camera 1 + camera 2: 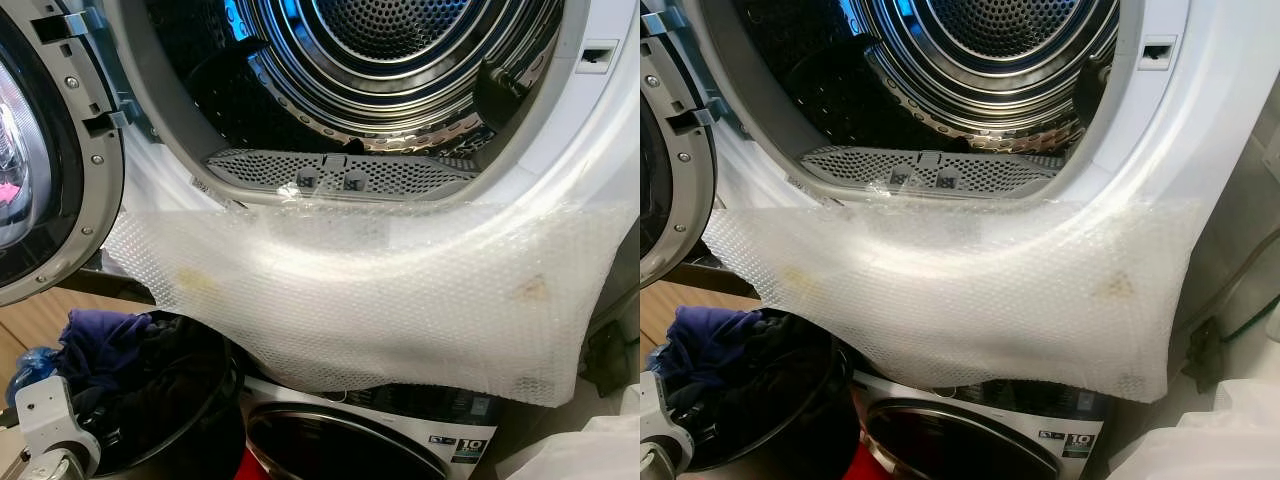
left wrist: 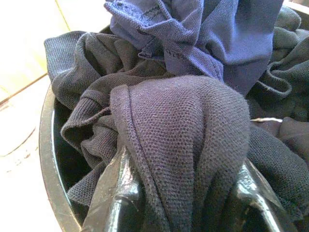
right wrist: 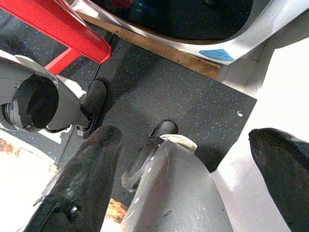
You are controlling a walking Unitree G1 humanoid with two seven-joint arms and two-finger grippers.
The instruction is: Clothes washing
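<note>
Where the head camera looks down past the open white dryer [image 1: 590,120], much of the scene is cut off: only the lower arc of its perforated steel drum [image 1: 400,40] and the grey perforated lint-filter grille [image 1: 340,172] at the mouth are visible, and the round grey-rimmed door [image 1: 40,150] swung open on the left runs off the edge. A sheet of clear bubble wrap [image 1: 380,300] hangs over the dryer's front lip and hides much of the dryer's lower front, with the top of the white front-loading washing machine [image 1: 420,430] showing beneath it. At lower left stands a black round laundry basket [image 1: 190,440] heaped with dark grey and navy-blue clothes [image 1: 120,345], partly behind the silver left arm [image 1: 45,425].

In the left wrist view the left gripper [image 2: 186,193] is down in that basket, its jaws clamped on a fold of dark grey knit fabric [image 2: 178,130] that bulges between the two black fingers [image 2: 116,198] and covers their tips. More navy cloth [image 2: 217,34] lies just behind it, and the basket's rim curves by on one side.

The right gripper [image 3: 193,159] hangs idle with its jaws apart, above dark speckled floor matting [image 3: 183,92]. Between its fingers the robot's own grey leg [image 3: 174,193] blocks the view; a red bar [image 3: 63,29] and the washer's base lie beyond.
</note>
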